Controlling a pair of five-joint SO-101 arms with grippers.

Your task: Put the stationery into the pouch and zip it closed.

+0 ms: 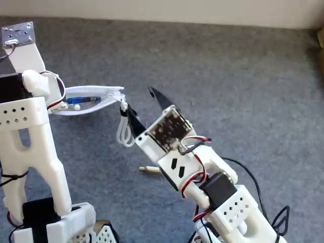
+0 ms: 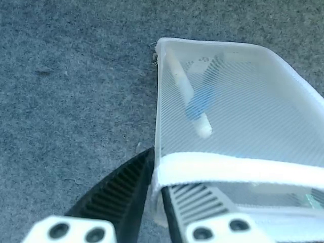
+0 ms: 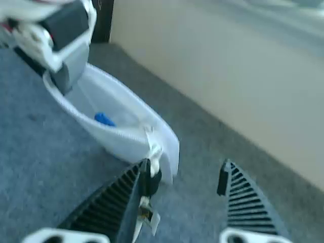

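**Mesh, Plastic and Pile**

The pouch [image 2: 243, 101] is translucent white mesh, finely ribbed, edged with a woven cloth band [image 2: 238, 167]. The right gripper [image 3: 185, 169] has black, ridged, matt plastic fingers [image 3: 109, 202]. The carpet [image 1: 243, 76] is rough grey pile.

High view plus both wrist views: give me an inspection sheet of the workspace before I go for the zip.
Surface: grey carpet.
Job's things: white mesh pouch, mouth apparently open, blue pen inside; zip pull at its end; small pale stick lying on the carpet outside the pouch.
Clutter: nothing seen.
Grippers: left gripper shut on the pouch's edge; right gripper open, one finger beside the zip pull.
Cables: red and white wires on the right arm; black cable trailing beside it.
Surroundings: pale wall along the carpet's far edge.
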